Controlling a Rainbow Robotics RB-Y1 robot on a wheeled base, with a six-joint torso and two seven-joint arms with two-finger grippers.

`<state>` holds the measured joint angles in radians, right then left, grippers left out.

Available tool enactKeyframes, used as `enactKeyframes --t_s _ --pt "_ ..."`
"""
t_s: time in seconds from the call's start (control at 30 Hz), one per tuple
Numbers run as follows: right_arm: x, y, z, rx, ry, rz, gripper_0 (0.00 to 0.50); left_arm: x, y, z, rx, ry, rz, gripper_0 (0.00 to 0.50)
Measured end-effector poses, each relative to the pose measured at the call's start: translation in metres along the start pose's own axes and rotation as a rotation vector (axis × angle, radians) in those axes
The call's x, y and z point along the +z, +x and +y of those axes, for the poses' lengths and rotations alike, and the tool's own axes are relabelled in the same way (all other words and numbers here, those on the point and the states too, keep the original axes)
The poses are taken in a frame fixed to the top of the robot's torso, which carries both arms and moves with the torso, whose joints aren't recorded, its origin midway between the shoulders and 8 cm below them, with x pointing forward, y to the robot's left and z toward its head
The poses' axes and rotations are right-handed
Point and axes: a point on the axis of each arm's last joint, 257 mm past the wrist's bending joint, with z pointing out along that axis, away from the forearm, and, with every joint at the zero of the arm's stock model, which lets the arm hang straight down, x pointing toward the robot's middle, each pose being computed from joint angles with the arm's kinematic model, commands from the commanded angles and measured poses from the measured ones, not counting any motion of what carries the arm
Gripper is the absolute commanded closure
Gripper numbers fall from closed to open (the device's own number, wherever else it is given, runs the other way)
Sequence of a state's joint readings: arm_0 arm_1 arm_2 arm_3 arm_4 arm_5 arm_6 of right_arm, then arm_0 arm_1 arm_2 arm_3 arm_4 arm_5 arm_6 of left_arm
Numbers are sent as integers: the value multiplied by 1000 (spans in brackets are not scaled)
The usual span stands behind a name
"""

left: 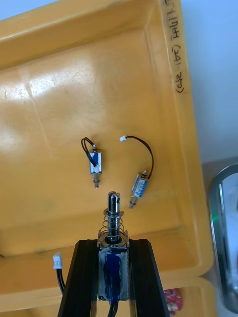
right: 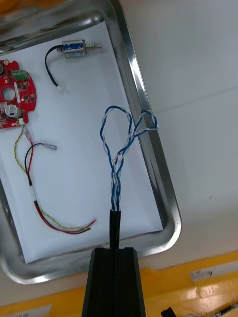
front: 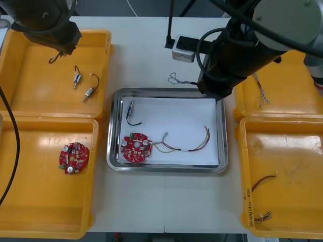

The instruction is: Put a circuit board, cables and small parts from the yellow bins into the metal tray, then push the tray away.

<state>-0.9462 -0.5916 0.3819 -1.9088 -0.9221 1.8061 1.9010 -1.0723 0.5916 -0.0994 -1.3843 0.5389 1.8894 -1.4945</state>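
My right gripper (right: 115, 250) is shut on a twisted blue and white cable (right: 119, 148), whose loops hang over the metal tray's rim (right: 166, 173). In the front view that gripper (front: 209, 88) is at the tray's far right corner, and the cable's loops (front: 174, 78) reach past the far rim. On the tray's white inside (front: 176, 113) lie a red circuit board (front: 135, 147), a red and yellow cable (front: 186, 143) and a small metal part (front: 132, 108). My left gripper (left: 113, 242) is shut on a small metal part (left: 113, 225) above the far left yellow bin (left: 59, 99).
Two more small metal parts (front: 76, 78) (front: 90, 93) lie in the far left bin. The near left bin holds a circuit board (front: 73, 157). Twisted cables (front: 260, 93) sit in the far right bin, red and yellow cables (front: 263, 181) in the near right one. A grey camera is mounted on my right arm.
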Motion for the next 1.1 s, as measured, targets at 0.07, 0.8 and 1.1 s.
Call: enactKeyframes --t_s 0.07,0.8,1.1 --pt "10 -7 1 -24 26 -9 500 -3 -1 -4 -62 8 -7 498" --pt "119 -1 29 -70 51 -45 500 -4 -1 -11 -164 33 -7 498" --pt "141 20 19 -120 68 -1 500 -4 -1 -12 -163 38 -6 500"
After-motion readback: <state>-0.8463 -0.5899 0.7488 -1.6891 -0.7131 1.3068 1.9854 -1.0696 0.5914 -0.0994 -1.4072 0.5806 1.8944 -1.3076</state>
